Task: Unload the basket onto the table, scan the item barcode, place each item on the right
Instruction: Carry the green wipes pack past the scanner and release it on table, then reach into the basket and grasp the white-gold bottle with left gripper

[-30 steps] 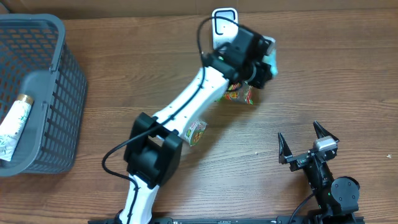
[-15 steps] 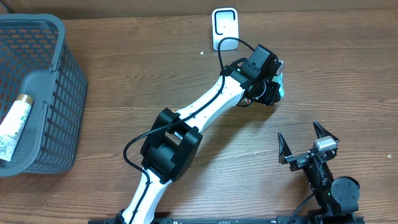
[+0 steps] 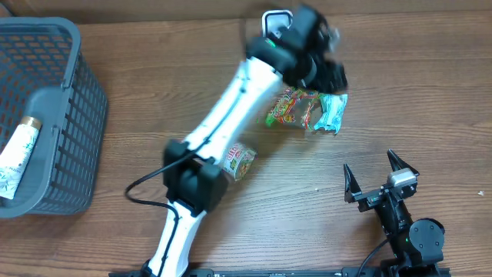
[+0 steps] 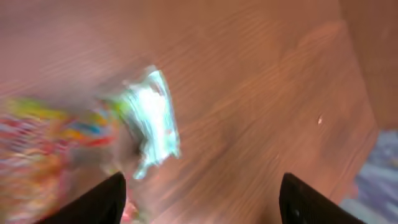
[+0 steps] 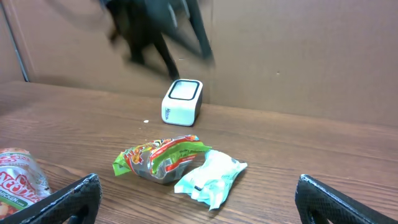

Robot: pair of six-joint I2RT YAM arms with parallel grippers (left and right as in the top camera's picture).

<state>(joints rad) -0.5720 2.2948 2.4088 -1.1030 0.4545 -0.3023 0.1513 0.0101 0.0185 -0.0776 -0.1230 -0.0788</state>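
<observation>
Stretched across the table (image 3: 430, 85), left hand (image 4: 205, 199) open, empty. Nearby: crumpled mint-green pouch (image 3: 332, 113) touching colourful packet (image 3: 290, 108).

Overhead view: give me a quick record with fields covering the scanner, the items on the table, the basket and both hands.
scanner: white, far edge of the table, partly behind the left arm
colourful packet: lying flat, not held
pale packet: touching the colourful one
labelled pack: beside the left arm
basket: grey, at left, tube inside
left hand: open, empty, blurred, near the packets
right hand: open, empty, near edge
</observation>
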